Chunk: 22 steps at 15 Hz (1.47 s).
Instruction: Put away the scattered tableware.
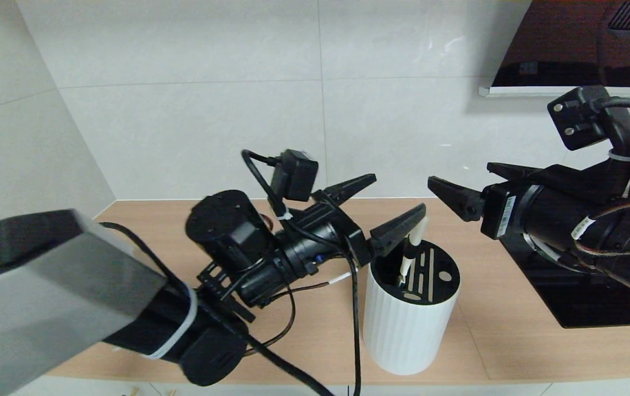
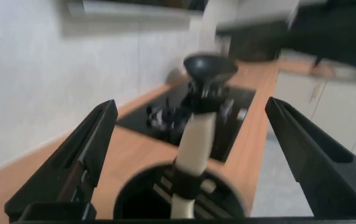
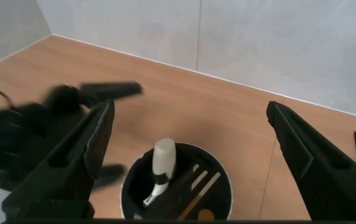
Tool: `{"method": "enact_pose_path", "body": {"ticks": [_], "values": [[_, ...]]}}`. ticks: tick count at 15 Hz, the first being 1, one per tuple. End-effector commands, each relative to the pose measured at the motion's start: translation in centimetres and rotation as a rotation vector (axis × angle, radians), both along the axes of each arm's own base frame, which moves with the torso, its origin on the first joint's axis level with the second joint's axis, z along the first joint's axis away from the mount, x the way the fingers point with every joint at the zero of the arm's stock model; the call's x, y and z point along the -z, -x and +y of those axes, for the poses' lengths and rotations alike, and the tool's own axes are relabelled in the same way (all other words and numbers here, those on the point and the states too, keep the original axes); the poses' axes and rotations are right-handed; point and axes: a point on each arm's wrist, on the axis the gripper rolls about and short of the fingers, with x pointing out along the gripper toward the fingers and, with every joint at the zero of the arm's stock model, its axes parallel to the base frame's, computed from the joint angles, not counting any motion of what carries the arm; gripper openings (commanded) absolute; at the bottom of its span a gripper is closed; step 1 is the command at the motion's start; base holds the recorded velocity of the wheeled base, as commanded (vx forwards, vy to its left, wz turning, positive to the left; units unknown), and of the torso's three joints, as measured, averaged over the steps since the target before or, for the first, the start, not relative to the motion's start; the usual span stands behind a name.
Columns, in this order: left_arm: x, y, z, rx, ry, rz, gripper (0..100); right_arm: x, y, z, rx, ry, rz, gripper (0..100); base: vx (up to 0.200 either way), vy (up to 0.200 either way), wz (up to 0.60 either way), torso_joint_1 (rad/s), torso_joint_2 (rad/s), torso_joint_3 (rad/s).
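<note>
The white-handled utensil (image 1: pixel 411 247) stands slotted in the ribbed holder (image 1: pixel 408 324) near the counter's (image 1: pixel 502 335) front edge, with the left gripper (image 1: pixel 397 193) over it and the right gripper (image 1: pixel 459 173) alongside, both spread wide and empty, so this piece looks stowed and the next move calls for backing off without knocking the handle.

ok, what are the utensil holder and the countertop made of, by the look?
Utensil holder: probably plastic; matte white ribbed wall with no shine, black slotted insert on top. Countertop: wood or wood-look laminate; light brown, faint grain, satin finish. Cannot tell which.
</note>
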Motion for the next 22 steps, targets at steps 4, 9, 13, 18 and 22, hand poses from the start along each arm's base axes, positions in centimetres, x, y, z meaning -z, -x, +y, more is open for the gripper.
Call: {"method": "enact_pose_path", "body": {"ticks": [4,9,13,18,22], "values": [[-6.7,8.3,13.2,-0.175,0.149,-0.029,100,1.5,4.5,-6.1,0.160,-0.007,-0.008,100,0.000,0.000,0.00,0.000,0.00,0.000],[-8.9,18.4,20.3,-0.359,0.225,-0.131,100,4.4,11.1,-11.7,0.294,-0.041,-0.071,100,0.000,0.000,0.00,0.000,0.00,0.000],[-7.9,29.2,23.5,-0.404,0.181,-0.048,100,7.1,18.2,-15.2,0.433,0.005,-0.105,100,0.000,0.000,0.00,0.000,0.00,0.000],[-3.9,34.8,24.2,-0.516,0.172,-0.045,100,8.5,23.2,-16.3,0.540,0.034,-0.160,100,0.000,0.000,0.00,0.000,0.00,0.000],[-3.1,34.4,23.5,-0.686,0.219,-0.093,100,9.8,23.8,-16.2,0.669,0.019,-0.185,100,0.000,0.000,0.00,0.000,0.00,0.000]]}}
